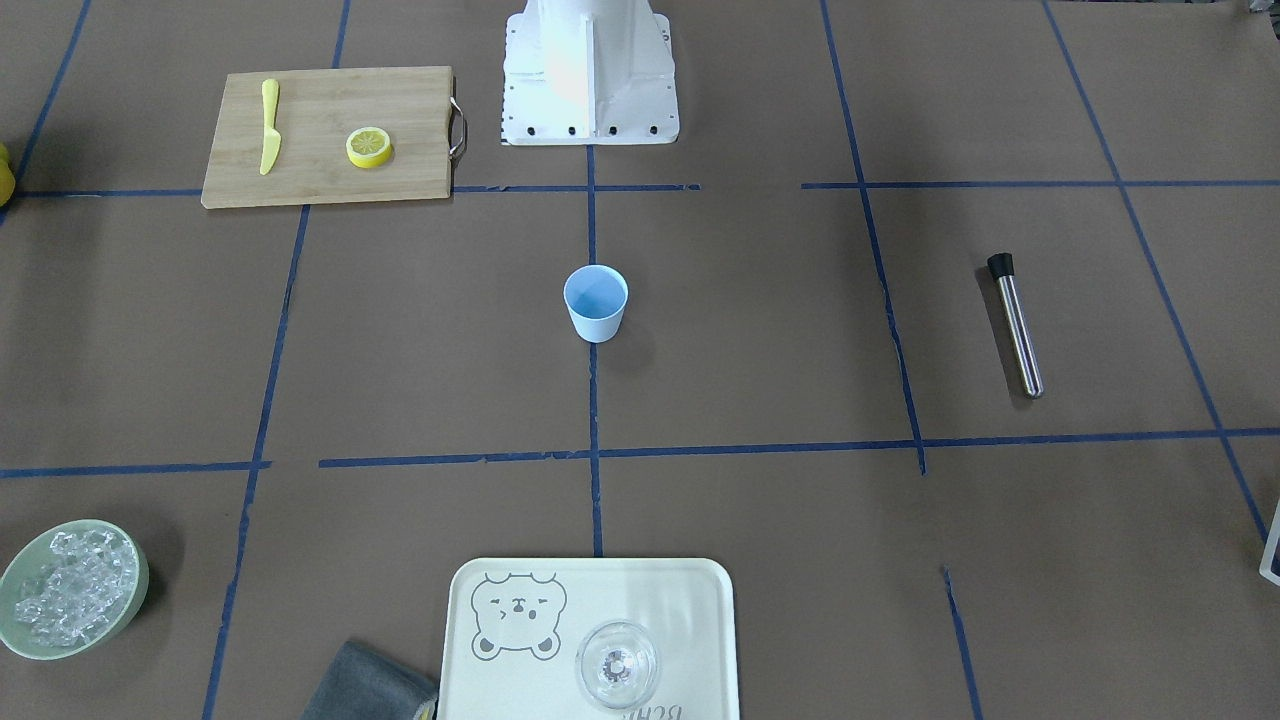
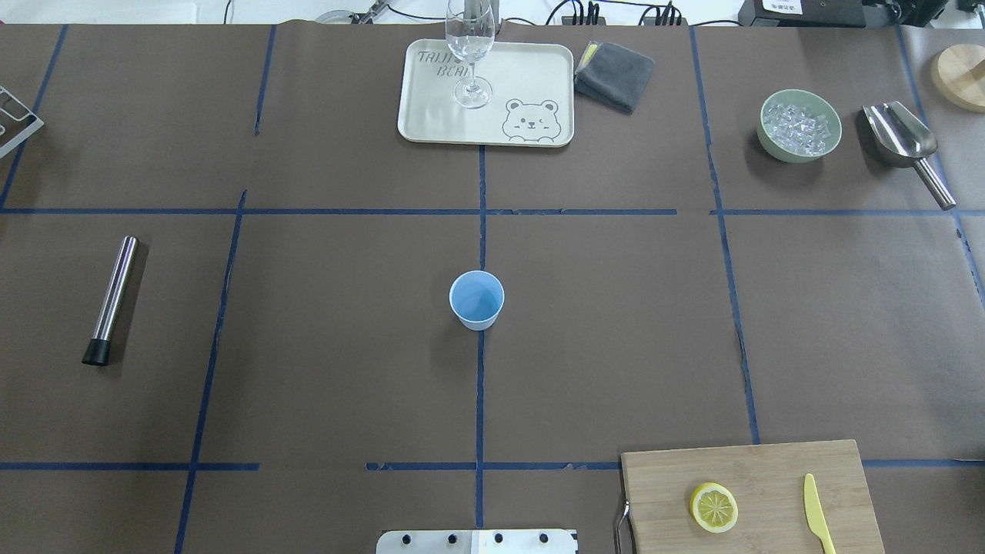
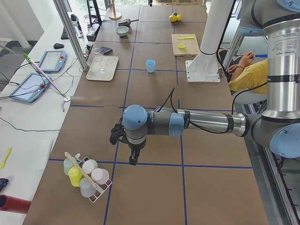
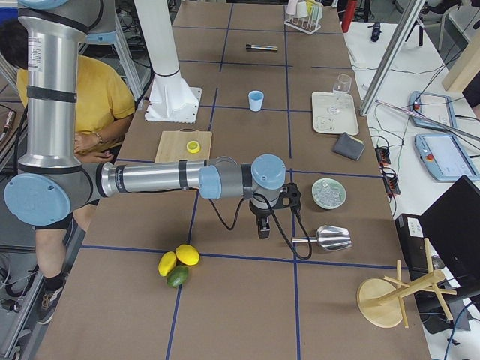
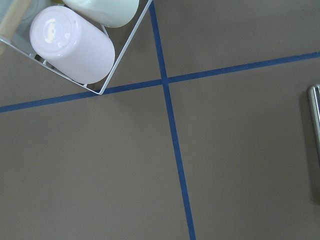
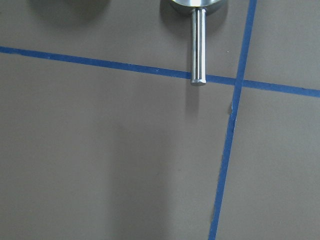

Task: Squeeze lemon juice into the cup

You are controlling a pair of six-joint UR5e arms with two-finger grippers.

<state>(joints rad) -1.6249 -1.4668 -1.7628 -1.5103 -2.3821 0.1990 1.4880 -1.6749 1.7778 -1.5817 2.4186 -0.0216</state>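
The lemon slice [image 1: 369,147] lies flat on a bamboo cutting board [image 1: 320,110], also in the overhead view [image 2: 713,507]; only one slice shows. The light-blue cup [image 1: 596,303] stands upright and empty at the table's middle [image 2: 477,300]. My left gripper [image 3: 132,157] hangs over the table's far left end by a rack of cups, far from both. My right gripper [image 4: 262,229] hangs over the far right end near a metal scoop. Both show only in the side views, so I cannot tell whether they are open or shut.
A yellow knife [image 2: 817,514] lies on the board. A steel muddler [image 2: 111,300] lies at the left. A tray [image 2: 431,115] holds a clear glass [image 2: 471,54]; a grey cloth [image 2: 614,73], ice bowl [image 2: 799,127] and scoop [image 2: 904,146] sit at the back. Whole citrus fruits [image 4: 178,264] lie beside the right arm.
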